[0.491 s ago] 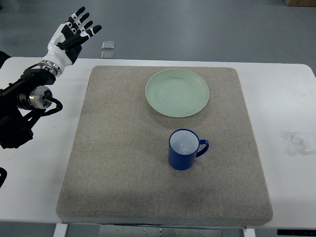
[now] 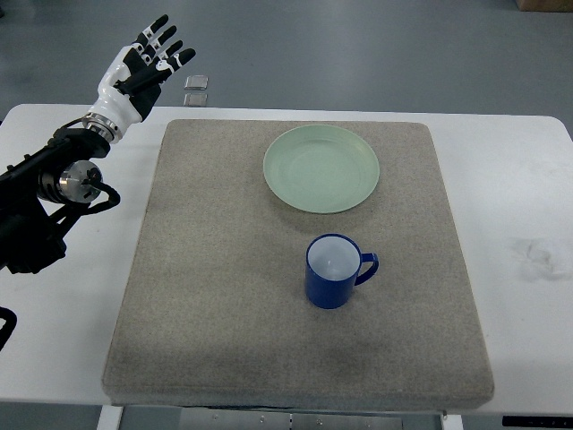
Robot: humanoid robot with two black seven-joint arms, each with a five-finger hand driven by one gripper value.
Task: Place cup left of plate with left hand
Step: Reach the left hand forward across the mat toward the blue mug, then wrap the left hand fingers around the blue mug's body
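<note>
One arm is in view, our left, coming in from the left edge with its black-and-white left robot hand (image 2: 143,67) raised beyond the far-left corner of the grey felt mat (image 2: 224,269), fingers spread and holding nothing. Our right arm does not show. The glossy dark-blue ceramic cup (image 2: 333,271) stands upright on the mat, nearer to us than the round pale-green plate (image 2: 321,168) and apart from it, its handle pointing to the picture's right. The mat lies on the white tabletop (image 2: 519,179), and two small square tiles (image 2: 196,90) lie on the floor beyond its far edge.

We judge the task barely begun: the step in hand is the reach toward the cup, which is well apart from the hand. To do it well, we would bring the hand across the mat on the near side of the plate, keeping it high enough not to brush the rim. Because the handle faces away from our left arm, we would take the smooth body from its left side, fingers wrapping around the wall, thumb opposite. The glaze looks slippery, so the hold should close firmly and squarely before any lift. We would then carry the cup upright to the bare mat left of the plate and set it down just beside the plate, not touching it.
</note>
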